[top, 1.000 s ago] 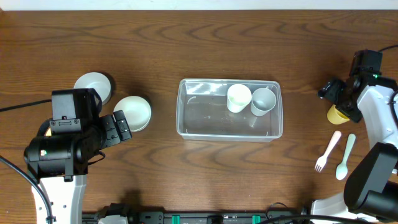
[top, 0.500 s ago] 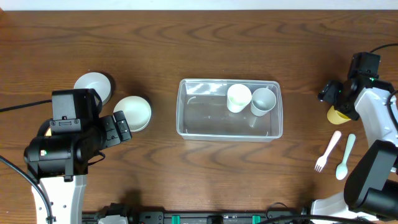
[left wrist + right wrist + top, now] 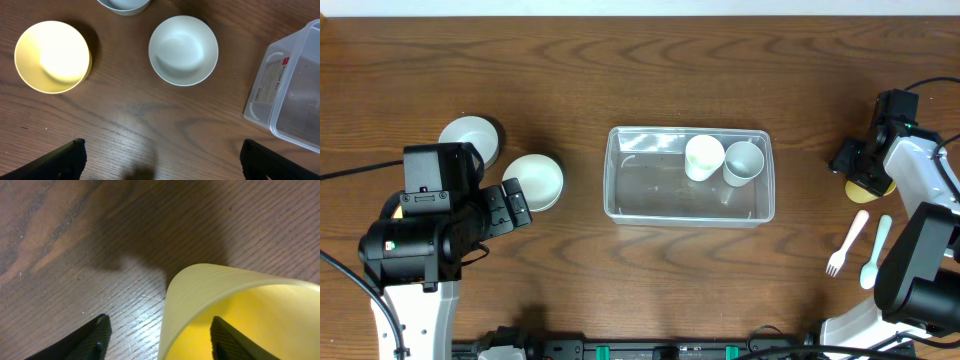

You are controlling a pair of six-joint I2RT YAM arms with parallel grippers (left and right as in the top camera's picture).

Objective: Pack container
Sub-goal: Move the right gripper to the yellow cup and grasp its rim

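Observation:
The clear plastic container stands mid-table with a white cup and a grey cup inside; its corner also shows in the left wrist view. A yellow cup stands at the far right. My right gripper is open and straddles that cup's wall, one finger outside and one inside. My left gripper is open and empty above bare wood, next to a white bowl.
A grey bowl sits at the far left. The left wrist view shows a yellow bowl, the white bowl and the grey bowl's edge. A pink fork and pale green spoon lie right.
My right gripper has moved slightly down onto the yellow cup, covering more of it. The left arm and everything else have not moved.

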